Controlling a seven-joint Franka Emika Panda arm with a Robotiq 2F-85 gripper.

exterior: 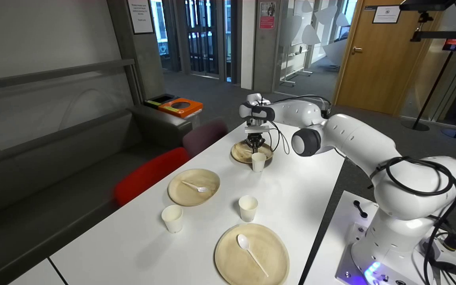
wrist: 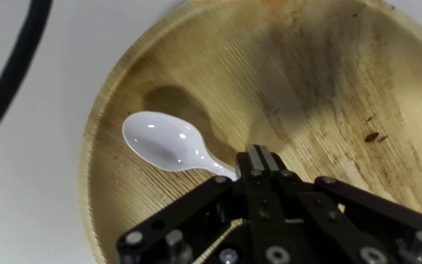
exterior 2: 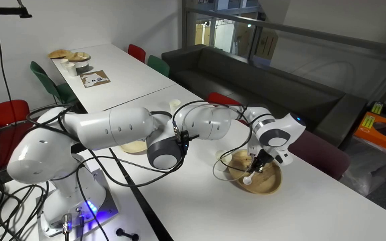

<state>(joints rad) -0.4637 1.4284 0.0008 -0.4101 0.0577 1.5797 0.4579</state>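
Nearest the camera, along the bottom of an exterior view, a surface [exterior: 125, 249] is laid as if for a meal. From lower right, the arm [exterior: 356, 136] is stretched toward the upper middle. There, a plate [exterior: 240, 152] is set flat; low over it, the hand [wrist: 261, 154] is held clenched, fingers [wrist: 255, 159] together. Just beside the plate, a cup [exterior: 258, 164] is stood upright, presumably for easy reach. Left of centre in the wrist view, a spoon [wrist: 163, 142] is seen inside the plate; whether its hidden end is gripped cannot be told.

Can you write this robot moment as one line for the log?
gripper: shut | nearest: white spoon, handle partly hidden behind fingers | held: cannot tell | beneath: round plate | beside plate: cup
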